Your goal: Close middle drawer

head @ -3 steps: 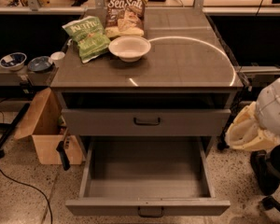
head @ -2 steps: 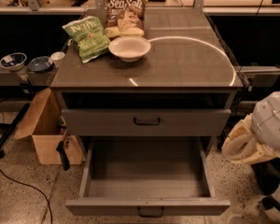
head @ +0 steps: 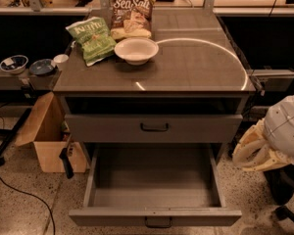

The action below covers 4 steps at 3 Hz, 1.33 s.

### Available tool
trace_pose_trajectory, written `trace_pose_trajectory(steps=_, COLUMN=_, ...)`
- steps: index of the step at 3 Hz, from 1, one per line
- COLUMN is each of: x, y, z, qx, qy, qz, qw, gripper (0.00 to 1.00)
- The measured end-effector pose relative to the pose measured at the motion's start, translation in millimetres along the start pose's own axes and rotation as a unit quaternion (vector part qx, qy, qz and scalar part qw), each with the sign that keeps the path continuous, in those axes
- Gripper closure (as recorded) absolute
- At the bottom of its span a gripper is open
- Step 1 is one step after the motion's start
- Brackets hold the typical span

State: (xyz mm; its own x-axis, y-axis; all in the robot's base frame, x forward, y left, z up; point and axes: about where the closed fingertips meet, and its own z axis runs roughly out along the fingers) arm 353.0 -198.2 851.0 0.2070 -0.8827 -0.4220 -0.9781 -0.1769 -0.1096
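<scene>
The middle drawer (head: 156, 182) is pulled far out at the bottom of the grey cabinet. Its deep flat tray is empty, and its low front panel (head: 155, 216) carries a small dark loop handle (head: 158, 223) at the centre. My gripper (head: 251, 153), on a white and cream arm, hangs to the right of the cabinet, level with the drawer's right side and apart from it. Above it, the drawer with the taller front panel (head: 154, 128) stands slightly out.
On the cabinet top (head: 196, 67) lie a white bowl (head: 136, 50), a green chip bag (head: 92, 39) and a brown Sea Salt chip bag (head: 132, 16). A cardboard box (head: 49, 141) stands on the floor at left. Small bowls (head: 13, 63) sit on a left shelf.
My arm and gripper have moved down and slightly left beside the cabinet. The drawers have not moved.
</scene>
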Motion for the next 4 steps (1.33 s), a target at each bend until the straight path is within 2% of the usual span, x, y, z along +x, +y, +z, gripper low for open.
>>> trace_pose_trajectory(steps=1, x=-4.1, y=-2.7, z=-0.9, qx=0.004, qy=-0.011, qz=-0.004, qw=0.9999, gripper=1.00)
trace_pose_trajectory(steps=3, x=16.6, y=25.3, z=61.6, qx=-0.017, qy=-0.023, qz=0.044, qw=0.9986, gripper=1.00)
trace_pose_trajectory(steps=4, x=27.5, y=40.1, z=92.1, qx=-0.025, qy=-0.005, qz=0.069, qw=0.9973, gripper=1.00)
